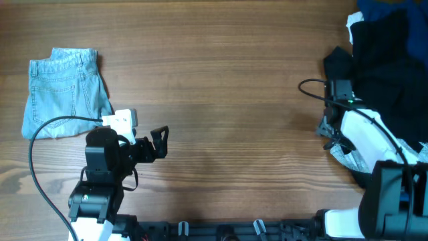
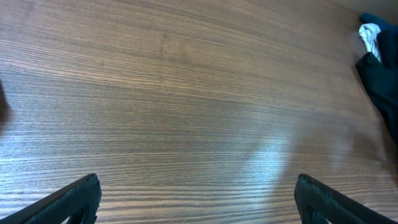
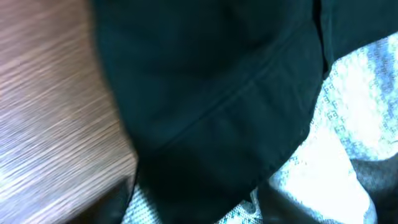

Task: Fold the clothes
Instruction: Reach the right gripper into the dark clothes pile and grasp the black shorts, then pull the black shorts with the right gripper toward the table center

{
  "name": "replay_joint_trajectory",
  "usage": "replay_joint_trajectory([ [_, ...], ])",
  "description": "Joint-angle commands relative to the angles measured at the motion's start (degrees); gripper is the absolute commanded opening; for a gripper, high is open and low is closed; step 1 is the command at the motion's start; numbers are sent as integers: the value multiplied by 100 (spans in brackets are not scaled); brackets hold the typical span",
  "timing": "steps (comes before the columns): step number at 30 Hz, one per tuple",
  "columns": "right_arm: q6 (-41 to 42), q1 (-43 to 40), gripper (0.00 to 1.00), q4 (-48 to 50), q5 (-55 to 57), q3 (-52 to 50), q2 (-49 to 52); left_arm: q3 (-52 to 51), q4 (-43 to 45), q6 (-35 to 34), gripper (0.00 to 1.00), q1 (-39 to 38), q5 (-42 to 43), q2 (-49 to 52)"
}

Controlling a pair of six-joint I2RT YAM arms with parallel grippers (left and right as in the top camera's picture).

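Note:
The black shorts (image 1: 381, 73) lie crumpled at the table's right edge, with pale patterned pocket lining (image 1: 348, 155) showing at their near side. My right gripper (image 1: 329, 130) is down at the left edge of this pile. In the right wrist view black fabric (image 3: 205, 93) fills the frame, with the lining (image 3: 348, 130) to the right. The fingers (image 3: 193, 211) are blurred dark shapes against the fabric, so I cannot tell their state. My left gripper (image 1: 160, 142) is open and empty over bare wood (image 2: 198, 205), far from the shorts.
Folded light-blue denim shorts (image 1: 63, 94) lie at the far left. A dark blue garment (image 1: 381, 7) and a white one (image 1: 352, 21) sit at the top right corner, and show in the left wrist view (image 2: 372, 34). Wood table (image 1: 221, 87) between the arms.

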Motion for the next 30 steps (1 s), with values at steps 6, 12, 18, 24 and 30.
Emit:
replay_joint_trajectory([
  [6,-640,-146,4,258,-907,74,153,109,22,-74,100,48,109,0],
  [12,-2081,-42,4,522,-3862,74,11,109,85,-74,100,48,109,0],
  [18,-2264,658,4,603,-6063,74,-638,109,284,-74,100,48,107,0],
  [24,-1266,1720,4,1552,-6210,74,-1725,109,411,-72,100,48,107,0],
  [30,-291,2682,4,2852,-5628,74,-2275,109,520,-72,100,48,109,0],
])
